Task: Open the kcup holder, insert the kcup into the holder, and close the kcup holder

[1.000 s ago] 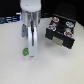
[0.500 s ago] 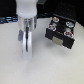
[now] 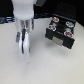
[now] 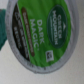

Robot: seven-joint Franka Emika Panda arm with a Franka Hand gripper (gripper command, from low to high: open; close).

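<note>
Directly beneath the gripper (image 3: 23, 44), the kcup (image 4: 40, 35) fills the wrist view, though the jaws' state is unclear.

White rounded arm (image 3: 23, 9), glossy; grey band above claw (image 3: 23, 44); pale silvery fingers (image 3: 26, 42), blurred.

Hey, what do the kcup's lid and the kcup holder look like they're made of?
The kcup lid looks like printed foil or film: smooth, green, with white lettering and a pale rim. The kcup holder looks like black plastic or coated metal, matte, with a lighter handle; the picture is too blurred to tell which.
</note>
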